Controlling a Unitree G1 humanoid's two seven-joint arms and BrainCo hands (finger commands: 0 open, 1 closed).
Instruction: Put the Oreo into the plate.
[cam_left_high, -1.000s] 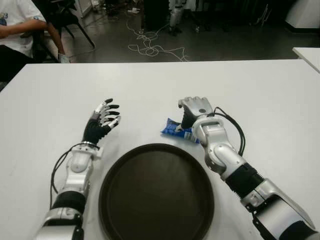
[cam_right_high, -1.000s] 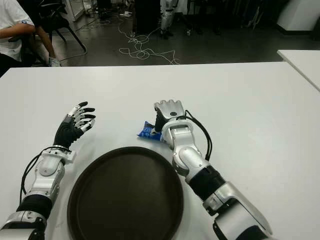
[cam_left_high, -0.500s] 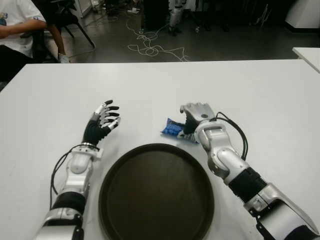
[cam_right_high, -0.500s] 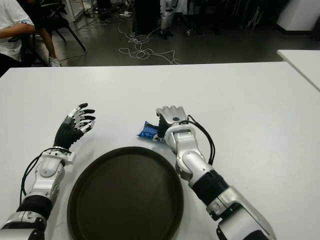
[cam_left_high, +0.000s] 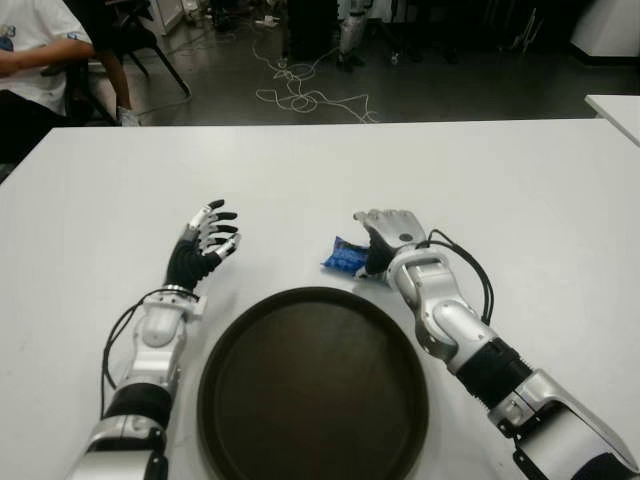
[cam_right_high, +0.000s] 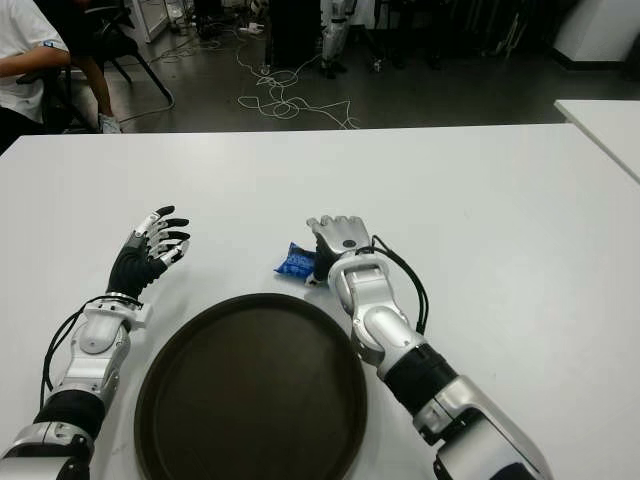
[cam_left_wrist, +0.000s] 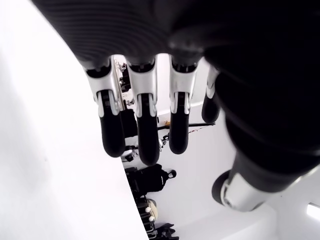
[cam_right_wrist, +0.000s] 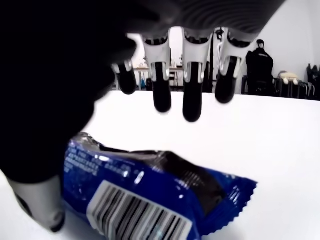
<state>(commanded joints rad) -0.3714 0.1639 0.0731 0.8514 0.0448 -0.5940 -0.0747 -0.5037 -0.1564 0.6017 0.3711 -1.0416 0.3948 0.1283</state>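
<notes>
The small blue foil Oreo packet (cam_left_high: 346, 257) lies on the white table (cam_left_high: 520, 180), just beyond the far rim of the round dark-brown plate (cam_left_high: 312, 385). The right hand (cam_left_high: 385, 233) hovers over the packet with fingers (cam_right_wrist: 192, 105) extended and apart, not yet clamped, seemingly positioned to grasp it. The left hand (cam_left_high: 203, 245) shows left of the plate, fingers spread and holding nothing, apparently clear of the work.

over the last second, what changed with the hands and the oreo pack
The right hand has come down lower over the Oreo pack and shifted slightly toward the robot's left. Its fingers are open above the wrapper, not gripping it. The pack stayed on the white table beside the plate. The left hand stayed open, left of the plate.
</notes>
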